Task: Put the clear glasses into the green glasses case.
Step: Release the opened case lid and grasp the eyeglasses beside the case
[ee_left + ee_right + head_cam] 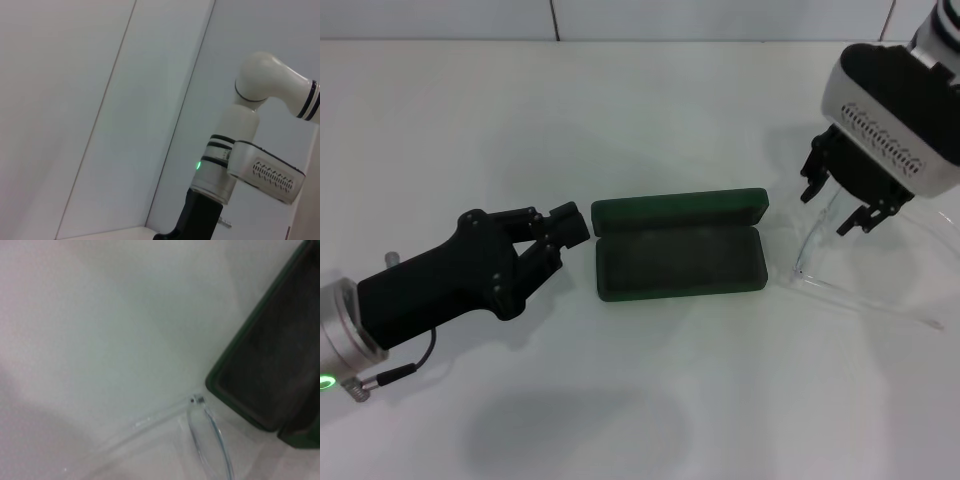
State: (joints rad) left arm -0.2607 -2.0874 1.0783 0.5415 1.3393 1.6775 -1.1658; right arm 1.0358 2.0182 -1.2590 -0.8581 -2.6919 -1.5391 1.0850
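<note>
The clear glasses (pixel 840 262) sit on the white worktop (pixel 650 120) just right of the green glasses case (pixel 680 245), arms trailing to the right. The case lies open, long axis left-right; no lettering is readable. The right pincer (pixel 842 192) hangs open over the glasses; the left pincer (pixel 560 228), closed and empty, is at the case's left end.

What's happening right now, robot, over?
Right tool open over the clear glasses, not gripping. Left tool shut beside the open green glasses case. Case empty, nothing in the way.
</note>
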